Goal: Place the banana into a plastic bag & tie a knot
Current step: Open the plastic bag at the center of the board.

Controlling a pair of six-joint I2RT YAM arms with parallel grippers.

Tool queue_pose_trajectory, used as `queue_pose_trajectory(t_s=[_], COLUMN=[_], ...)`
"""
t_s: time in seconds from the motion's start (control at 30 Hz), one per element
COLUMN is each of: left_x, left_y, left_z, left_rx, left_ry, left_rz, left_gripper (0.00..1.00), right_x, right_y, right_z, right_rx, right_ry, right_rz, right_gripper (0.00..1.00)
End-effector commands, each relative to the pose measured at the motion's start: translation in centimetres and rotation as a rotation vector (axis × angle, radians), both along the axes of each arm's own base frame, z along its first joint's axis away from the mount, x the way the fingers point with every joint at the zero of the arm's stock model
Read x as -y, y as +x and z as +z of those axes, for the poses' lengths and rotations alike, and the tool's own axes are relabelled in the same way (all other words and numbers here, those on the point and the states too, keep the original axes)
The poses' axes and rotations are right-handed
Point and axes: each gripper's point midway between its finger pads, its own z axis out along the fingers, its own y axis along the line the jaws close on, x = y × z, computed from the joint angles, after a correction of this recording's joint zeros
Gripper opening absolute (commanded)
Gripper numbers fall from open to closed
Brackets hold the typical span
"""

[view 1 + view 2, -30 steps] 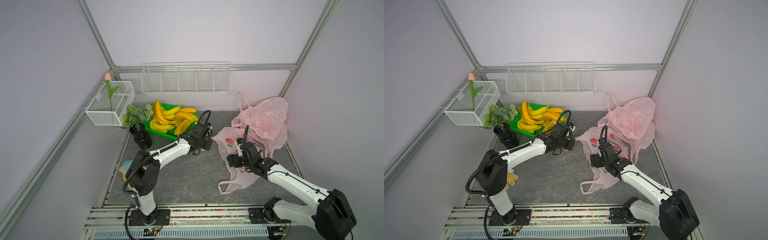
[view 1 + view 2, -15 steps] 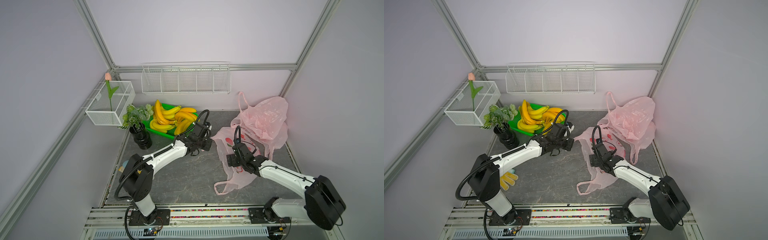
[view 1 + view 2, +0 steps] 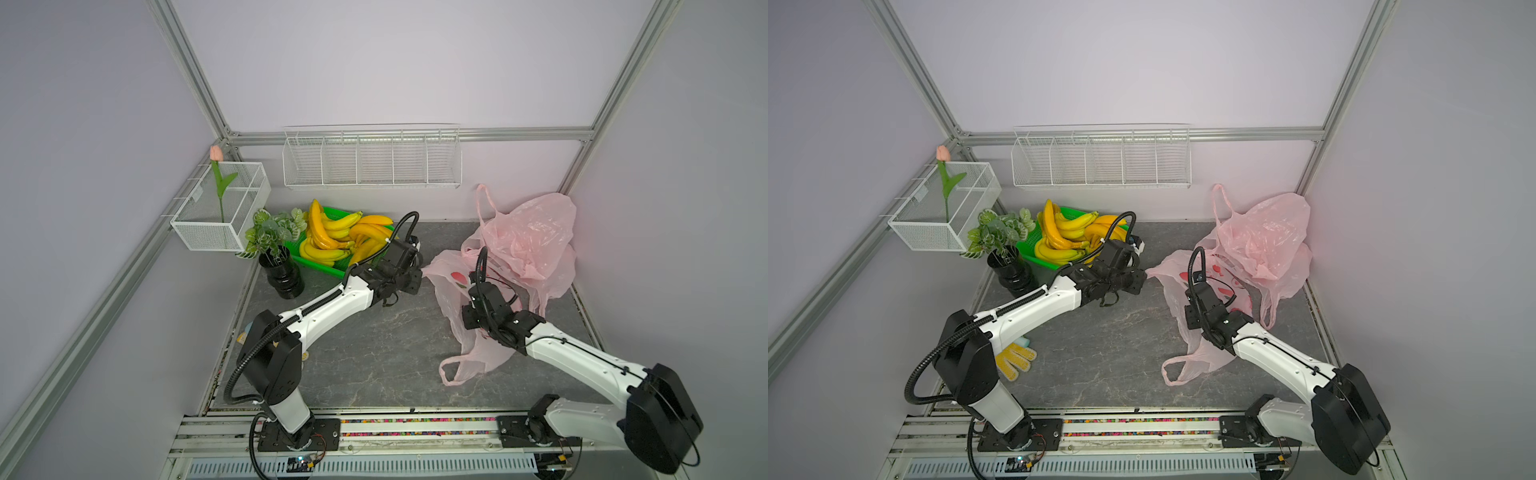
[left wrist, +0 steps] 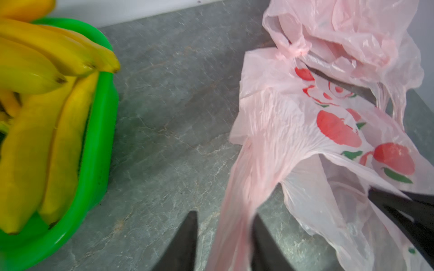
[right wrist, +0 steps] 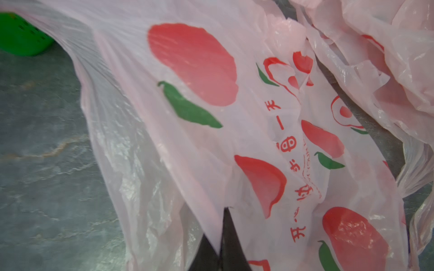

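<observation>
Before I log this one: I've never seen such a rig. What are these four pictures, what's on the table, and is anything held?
The left arm and right arm are robots reaching over a grey table; each ends in a two-finger gripper. Two pictures look down from overhead; two come from cameras on the wrists. On the table: bananas in a green basket, a potted plant, a yellow glove, a heap of pink bags. The right gripper is shut on a printed pink bag. The left gripper is open, with a strip of that bag between its fingers.

The plastic bag (image 4: 281,131) looks thin, crinkly and translucent; the tabletop (image 4: 169,117) matt, stone-veined.
</observation>
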Motion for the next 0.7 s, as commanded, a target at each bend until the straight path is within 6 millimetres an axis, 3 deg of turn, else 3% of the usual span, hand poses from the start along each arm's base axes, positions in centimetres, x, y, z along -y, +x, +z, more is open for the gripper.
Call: queue_pose_trajectory(t_s=[0.0, 0.1, 0.17, 0.27, 0.57, 0.67], left_x=[-3.1, -4.9, -5.0, -4.8, 0.7, 1.6], left_y=[-0.1, -2.5, -4.7, -6.4, -7.3, -7.0], left_z=[2.4, 3.0, 3.2, 2.4, -0.6, -2.6], left_rx=[0.048, 0.038, 0.026, -0.019, -0.146, -0.192], left_ry=[-0.013, -0.161, -0.312, -0.459, -0.556, -0.544], left_rz=[0.143, 0.226, 0.206, 0.2, 0.021, 0.019], left_gripper=[0.7, 0.82, 0.88, 0.91, 0.89, 0.8], right_x=[-1.7, -2.5, -3.1, -4.8, -7.6, -8.0], right_y=[-0.3, -0.2, 0.0, 0.1, -0.3, -0.5], right_z=[2.2, 2.6, 2.9, 3.5, 3.2, 3.4], right_rx=[-0.013, -0.041, -0.052, -0.049, -0.059, -0.058], right_ry=[0.111, 0.138, 0.155, 0.181, 0.209, 0.229], right_rz=[0.006, -0.018, -0.024, 0.013, 0.059, 0.067], right_gripper=[0.06, 0.06, 0.07, 0.07, 0.07, 0.07])
